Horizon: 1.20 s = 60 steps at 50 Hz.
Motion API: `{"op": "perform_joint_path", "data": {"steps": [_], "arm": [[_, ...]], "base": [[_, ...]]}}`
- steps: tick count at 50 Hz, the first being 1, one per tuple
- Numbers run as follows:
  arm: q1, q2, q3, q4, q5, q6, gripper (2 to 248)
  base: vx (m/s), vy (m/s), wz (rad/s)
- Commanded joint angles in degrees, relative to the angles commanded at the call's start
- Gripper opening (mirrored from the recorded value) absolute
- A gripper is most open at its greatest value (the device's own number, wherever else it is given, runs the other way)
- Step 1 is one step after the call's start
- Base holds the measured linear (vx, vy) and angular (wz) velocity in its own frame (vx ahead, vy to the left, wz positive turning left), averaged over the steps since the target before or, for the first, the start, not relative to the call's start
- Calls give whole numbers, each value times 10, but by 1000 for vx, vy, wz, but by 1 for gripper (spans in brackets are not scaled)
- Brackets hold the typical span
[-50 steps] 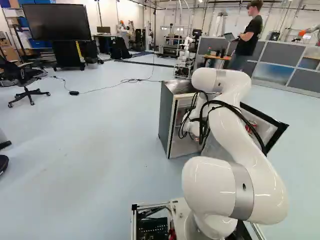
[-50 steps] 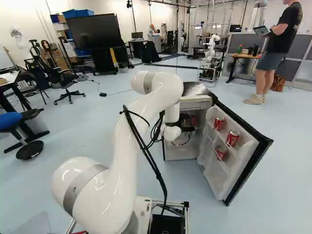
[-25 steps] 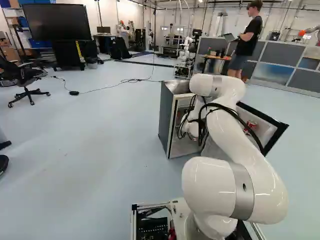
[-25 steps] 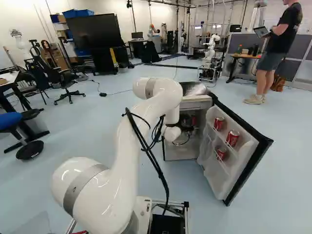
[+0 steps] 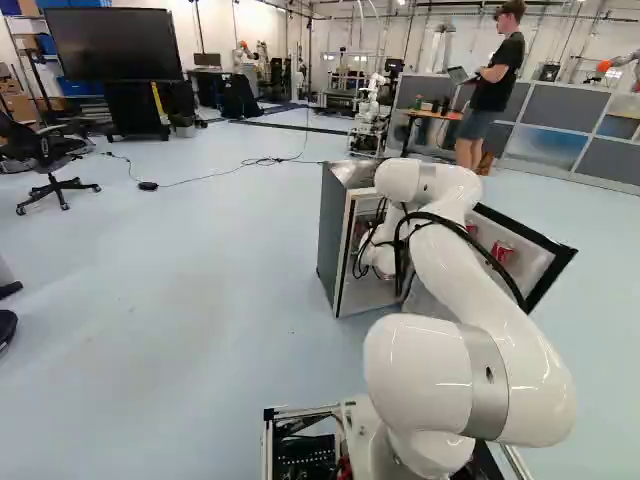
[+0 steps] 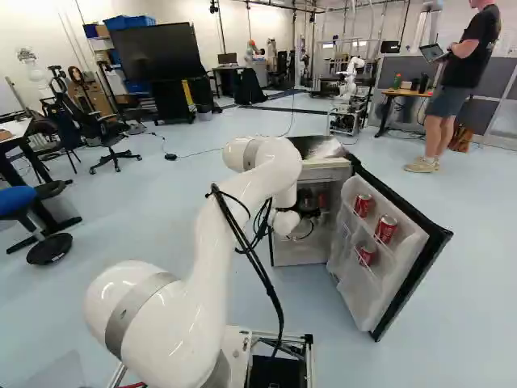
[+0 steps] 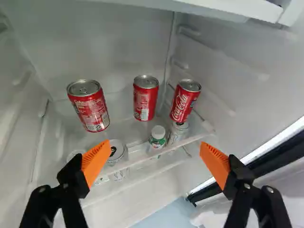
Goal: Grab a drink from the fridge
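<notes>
Cans [image 7: 145, 100], glossy red cylinders, shelf [image 7: 124, 127] perhaps glass, end effector [image 6: 309, 207] spread apart, ribbed orange pads [image 7: 96, 160]

"What's shiny?"
"The thick white jointed robot arm [image 5: 470, 280], right of centre in the left base view: smooth, glossy, with a satin grey metal band [image 5: 487, 385]."
"And the red cylindrical cans [image 7: 145, 102] ahead of the wrist view's orange wedge-shaped finger pads [image 7: 214, 164]?"
"Glossy metal, silvery lids. The pads look matt and ribbed; the pale boxy fridge lining [image 7: 118, 42], smooth plastic."
</notes>
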Motion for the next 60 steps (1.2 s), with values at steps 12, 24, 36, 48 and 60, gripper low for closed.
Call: {"op": "perform_joint_path", "data": {"steps": [12,24,36,48,60], "arm": [[3,-14,-25,0,0,0,247],[6,-28,-50,0,0,0,247],[8,-41,-73,0,0,0,247],[10,-52,-93,0,0,0,247],[12,-64,-113,0,0,0,247]], "base": [[0,0,0],[0,0,0],[0,0,0],[0,0,0],[0,0,0]]}}
